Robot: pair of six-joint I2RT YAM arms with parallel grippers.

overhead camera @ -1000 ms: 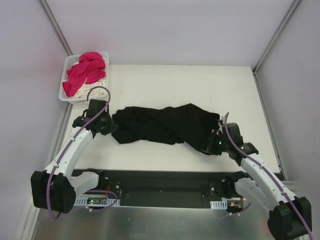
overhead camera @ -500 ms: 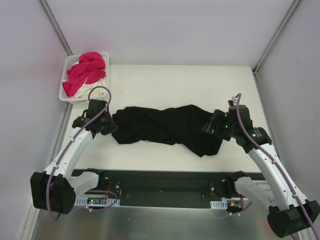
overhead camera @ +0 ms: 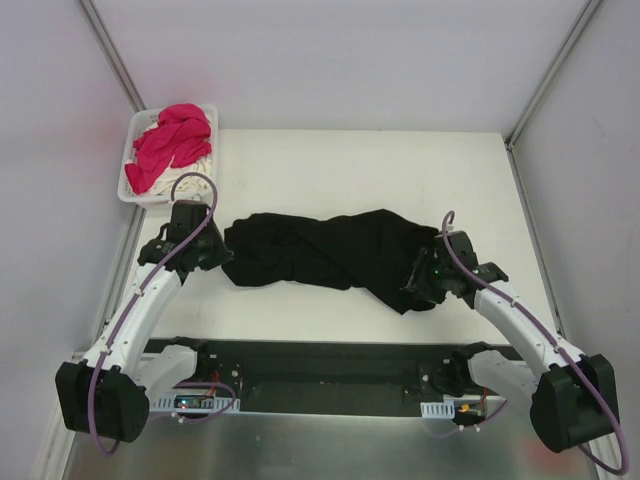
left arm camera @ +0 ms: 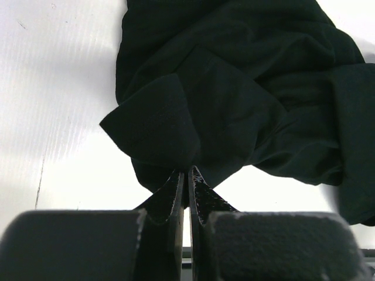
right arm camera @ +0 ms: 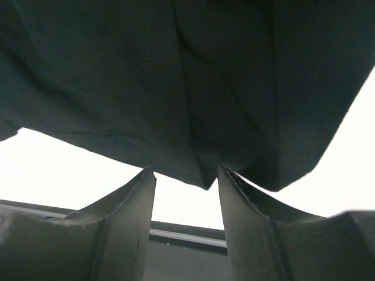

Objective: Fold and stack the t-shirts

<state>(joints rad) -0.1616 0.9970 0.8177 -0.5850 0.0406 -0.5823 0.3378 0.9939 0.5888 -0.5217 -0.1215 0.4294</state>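
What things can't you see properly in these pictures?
Black shirt: bunched up in every view, so its front is hidden.
Cream cloth in the basket: top view, mostly covered by the pink shirt.
Right claw: top view, dark against the black shirt, too small to tell its fingers.

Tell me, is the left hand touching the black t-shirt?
Touching. The left wrist view shows the left hand pinched shut on an edge of the black t-shirt.

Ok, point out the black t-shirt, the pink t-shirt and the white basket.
black t-shirt (overhead camera: 320, 252): top view, middle of its crumpled body on the table.
pink t-shirt (overhead camera: 172, 143): top view, its bunched middle, lying in the basket.
basket (overhead camera: 146, 199): top view, its near rim.
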